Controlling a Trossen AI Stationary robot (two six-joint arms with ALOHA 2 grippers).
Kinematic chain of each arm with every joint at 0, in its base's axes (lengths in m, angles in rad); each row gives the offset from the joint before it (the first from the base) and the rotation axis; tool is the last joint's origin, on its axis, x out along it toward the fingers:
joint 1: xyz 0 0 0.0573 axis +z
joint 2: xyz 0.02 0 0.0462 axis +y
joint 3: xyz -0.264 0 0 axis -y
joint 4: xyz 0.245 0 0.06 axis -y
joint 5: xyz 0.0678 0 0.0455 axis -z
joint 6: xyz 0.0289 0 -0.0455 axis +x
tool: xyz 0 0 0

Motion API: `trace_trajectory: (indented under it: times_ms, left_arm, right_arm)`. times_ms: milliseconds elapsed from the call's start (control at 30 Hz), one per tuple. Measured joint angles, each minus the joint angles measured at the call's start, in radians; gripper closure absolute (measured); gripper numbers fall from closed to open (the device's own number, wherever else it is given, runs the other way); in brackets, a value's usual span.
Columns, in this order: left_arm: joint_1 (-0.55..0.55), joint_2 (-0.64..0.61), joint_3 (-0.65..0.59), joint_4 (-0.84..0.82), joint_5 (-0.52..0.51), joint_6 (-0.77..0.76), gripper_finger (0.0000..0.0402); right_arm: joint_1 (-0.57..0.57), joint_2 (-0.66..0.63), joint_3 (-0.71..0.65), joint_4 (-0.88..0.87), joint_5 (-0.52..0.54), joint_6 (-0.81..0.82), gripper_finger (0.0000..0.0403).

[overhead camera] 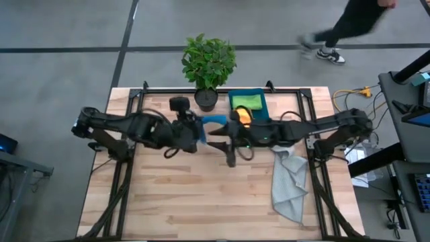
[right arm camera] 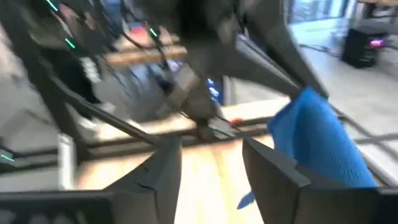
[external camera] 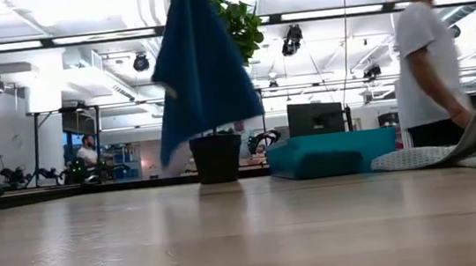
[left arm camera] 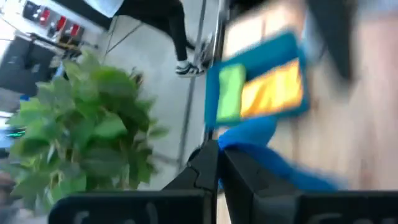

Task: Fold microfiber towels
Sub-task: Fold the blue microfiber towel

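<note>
You see a soft matt blue cloth, a smooth pale wood worktop, and a rumpled grey cloth.

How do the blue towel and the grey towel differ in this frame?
The blue towel hangs in the air, pinched by the shut left gripper; the grey towel lies crumpled on the table. The blue towel is in the middle between both arms, with the open right gripper beside it; the grey towel lies by the right edge, untouched. Both are soft plain cloths, unfolded.
</note>
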Motion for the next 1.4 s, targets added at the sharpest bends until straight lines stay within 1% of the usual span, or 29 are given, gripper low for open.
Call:
trace_trajectory:
  times_ms: [100,200,300,400,533,633,867,1067,1233,1300,1400]
  left_arm:
    - [0.006,-0.002,0.052,0.065,0.09,0.045,0.0402]
    - [0.003,-0.003,0.081,0.077,0.101,0.114,0.0401]
    - [0.003,-0.015,0.085,0.074,0.101,0.113,0.0401]
    - [0.004,-0.021,0.085,0.076,0.101,0.104,0.0401]
    - [0.004,-0.022,0.085,0.114,0.104,-0.001,0.0401]
    - [0.004,-0.023,0.085,0.163,0.105,-0.042,0.0401]
    - [0.003,-0.023,0.085,0.258,0.105,-0.045,0.0401]
    - [0.003,-0.024,0.096,0.258,0.105,-0.045,0.0401]
    - [0.003,-0.026,0.118,0.257,0.101,-0.013,0.0401]
    - [0.003,-0.028,0.12,0.255,0.099,0.01,0.0401]
    - [0.003,-0.034,0.12,0.235,0.096,0.035,0.0401]
  right_arm:
    - [0.0,0.051,0.108,-0.095,0.013,-0.036,0.022]
    - [0.0,0.074,0.183,-0.163,0.013,-0.04,0.0213]
    - [0.0,0.068,0.216,-0.179,0.017,-0.037,0.0211]
    - [0.0,0.054,0.226,-0.186,0.036,-0.036,0.0211]
    - [0.0,0.052,0.227,-0.186,0.083,-0.002,0.0211]
    - [0.0,0.058,0.226,-0.184,0.124,0.026,0.0211]
    - [0.0,0.064,0.219,-0.193,0.24,0.05,0.0211]
    - [-0.001,0.064,0.218,-0.265,0.264,0.094,0.0211]
    - [0.006,0.064,0.215,-0.367,0.245,0.095,0.0221]
    - [0.007,0.064,0.215,-0.408,0.182,0.092,0.0231]
    - [0.006,0.064,0.215,-0.445,0.033,0.087,0.0249]
